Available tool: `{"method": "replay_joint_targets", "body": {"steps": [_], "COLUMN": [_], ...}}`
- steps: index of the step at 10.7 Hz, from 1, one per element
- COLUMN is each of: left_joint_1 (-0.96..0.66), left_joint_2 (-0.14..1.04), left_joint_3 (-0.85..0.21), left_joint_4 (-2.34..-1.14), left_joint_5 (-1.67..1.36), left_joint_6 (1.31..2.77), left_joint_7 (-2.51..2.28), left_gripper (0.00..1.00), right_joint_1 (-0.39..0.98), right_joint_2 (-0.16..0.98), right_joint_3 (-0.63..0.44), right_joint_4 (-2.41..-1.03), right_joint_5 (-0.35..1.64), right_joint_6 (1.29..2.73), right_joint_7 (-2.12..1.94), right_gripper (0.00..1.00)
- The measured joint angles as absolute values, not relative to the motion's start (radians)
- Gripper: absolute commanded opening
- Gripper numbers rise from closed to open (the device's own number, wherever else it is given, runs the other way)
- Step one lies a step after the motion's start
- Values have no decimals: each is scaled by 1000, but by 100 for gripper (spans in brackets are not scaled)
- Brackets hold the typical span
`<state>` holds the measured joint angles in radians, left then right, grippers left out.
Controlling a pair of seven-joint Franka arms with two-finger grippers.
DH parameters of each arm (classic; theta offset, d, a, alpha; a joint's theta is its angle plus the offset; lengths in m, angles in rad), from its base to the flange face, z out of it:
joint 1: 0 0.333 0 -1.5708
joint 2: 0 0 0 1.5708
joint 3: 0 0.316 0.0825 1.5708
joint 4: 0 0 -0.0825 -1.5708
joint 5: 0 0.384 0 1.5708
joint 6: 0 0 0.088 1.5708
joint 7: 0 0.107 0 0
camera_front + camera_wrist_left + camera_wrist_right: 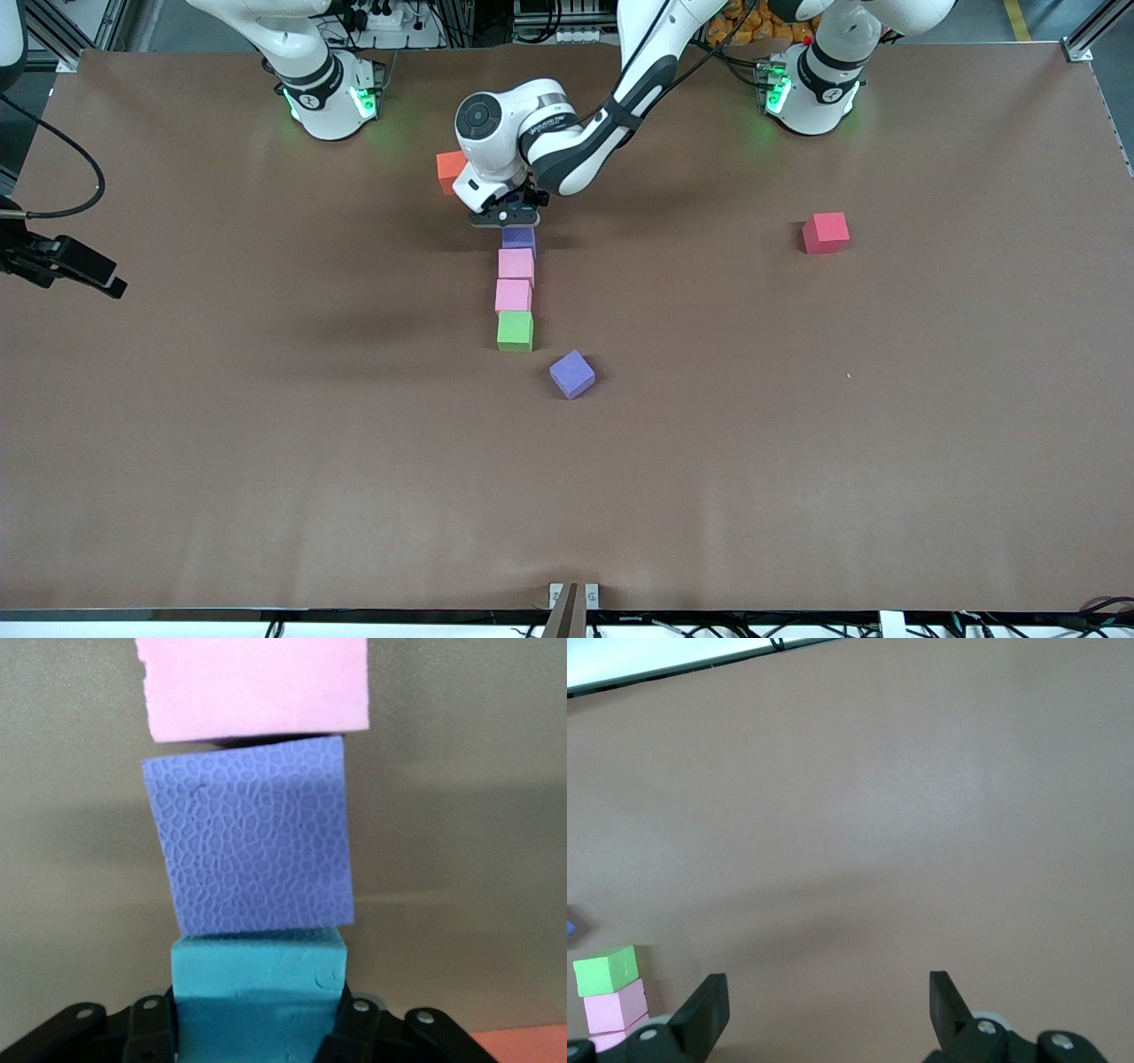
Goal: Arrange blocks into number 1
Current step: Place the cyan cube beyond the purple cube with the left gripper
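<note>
Blocks lined up into the stroke of a 1.
The left end effector [257, 1023] gripped a light blue block [257, 979] against the column's purple block [518, 237]; release seemed next. The right end effector [828, 1005] waited, fingers apart.

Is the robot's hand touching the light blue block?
Touching. The left wrist view shows the left gripper with a finger pressed against each side of the light blue block.

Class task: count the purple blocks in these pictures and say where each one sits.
2. One purple block sits in the line, next to a pink block, under the left gripper. The loose purple block lies nearest the front camera, near the green block.
</note>
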<state>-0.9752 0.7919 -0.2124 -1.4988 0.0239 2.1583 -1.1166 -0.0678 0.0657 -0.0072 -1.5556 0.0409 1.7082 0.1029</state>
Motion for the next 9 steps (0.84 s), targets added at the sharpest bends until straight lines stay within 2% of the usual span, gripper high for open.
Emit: {"method": "replay_joint_targets", "body": {"steps": [1, 6, 9], "left_joint_1": [-974, -975, -974], "left_joint_2": [799, 803, 764], "left_joint_3": [-212, -213, -212], "left_joint_4": [-1499, -1491, -1470], "left_joint_5": [24, 24, 29], "left_joint_6": [2162, 2175, 2149], "left_joint_7": [-1117, -1093, -1100], "left_gripper": [99, 100, 100], "right_joint_1": [-68, -68, -68], "right_joint_2": [66, 69, 70], "right_joint_3": [-7, -6, -6], "right_joint_4": [-1555, -1555, -1555], "right_joint_5": [41, 41, 40], "right_joint_6": [1708, 1708, 1706], "right_joint_7": [103, 103, 103], "right_gripper": [100, 100, 100]}}
